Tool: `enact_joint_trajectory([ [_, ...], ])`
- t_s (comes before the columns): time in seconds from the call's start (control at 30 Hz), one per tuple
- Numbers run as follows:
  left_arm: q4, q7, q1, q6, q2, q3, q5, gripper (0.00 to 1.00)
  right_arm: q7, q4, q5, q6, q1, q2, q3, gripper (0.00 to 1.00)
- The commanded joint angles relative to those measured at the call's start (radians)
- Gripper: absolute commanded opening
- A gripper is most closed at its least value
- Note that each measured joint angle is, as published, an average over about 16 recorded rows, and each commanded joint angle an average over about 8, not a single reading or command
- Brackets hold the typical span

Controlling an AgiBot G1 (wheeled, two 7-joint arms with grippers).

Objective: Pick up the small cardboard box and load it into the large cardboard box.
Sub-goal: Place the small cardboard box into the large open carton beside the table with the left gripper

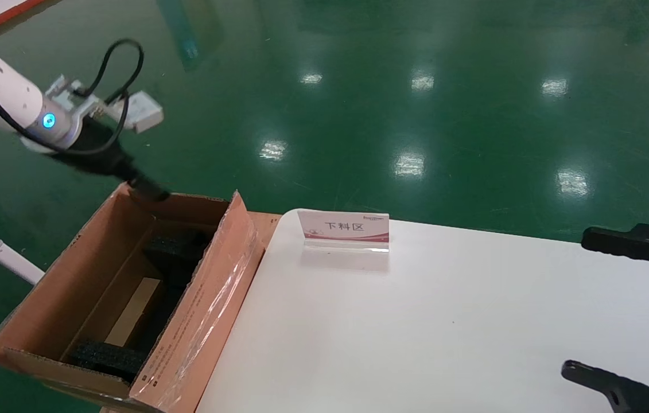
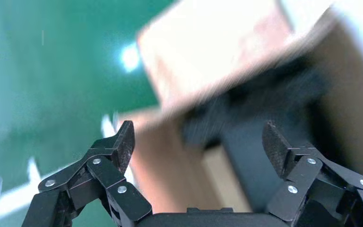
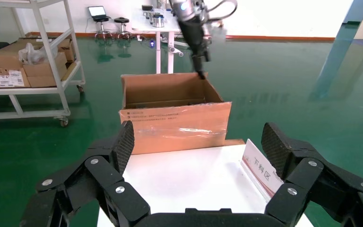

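White table (image 1: 445, 321) bare apart from a small acrylic sign stand (image 1: 344, 228) with red-and-white card near the far edge. Same sign (image 3: 261, 169) visible between the right gripper's fingers in the right wrist view. Green glossy floor (image 1: 416, 86) all around. White shelving cart (image 3: 38, 71) with stacked cartons and a white desk (image 3: 163, 33) in the background of the right wrist view, well apart from the work area.

Large cardboard box (image 1: 129, 298) sitting just beside the table's left edge, flaps up, taped flap with small print leaning toward the table. Black foam pads (image 1: 178, 246) inside at far and near ends; pale brown strip showing on the bottom between them — cannot tell if that is the small cardboard box or bare carton floor.

Left gripper (image 1: 149, 189) at the far rim of the large cardboard box, tip at or just over the edge. Fingers (image 2: 123, 144) spread wide, nothing between them, looking down into the box interior.

Right gripper (image 3: 198, 146) parked over the table's right side, jaws wide apart, holding nothing.
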Motion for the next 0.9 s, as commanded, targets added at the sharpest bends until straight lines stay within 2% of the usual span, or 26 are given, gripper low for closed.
enact_joint_trajectory([
  [0.03, -0.085, 0.019, -0.034, -0.037, -0.038, -0.03, -0.03, 1.0, 0.0, 0.0, 0.0, 0.0, 0.0, 0.0, 0.0, 1.0],
  [0.2, -0.247, 0.01, -0.055, -0.1, -0.087, -0.074, -0.079, 1.0, 0.0, 0.0, 0.0, 0.0, 0.0, 0.0, 0.0, 1.0],
  [0.47, -0.322, 0.012, -0.035, -0.123, -0.097, -0.121, -0.105, 1.0, 0.0, -0.001, 0.0, 0.0, 0.0, 0.0, 0.0, 1.0],
  [0.9, -0.383, 0.161, 0.2, -0.01, -0.105, -0.423, -0.232, 1.0, -0.001, -0.001, 0.0, 0.0, 0.0, 0.0, -0.001, 1.0],
])
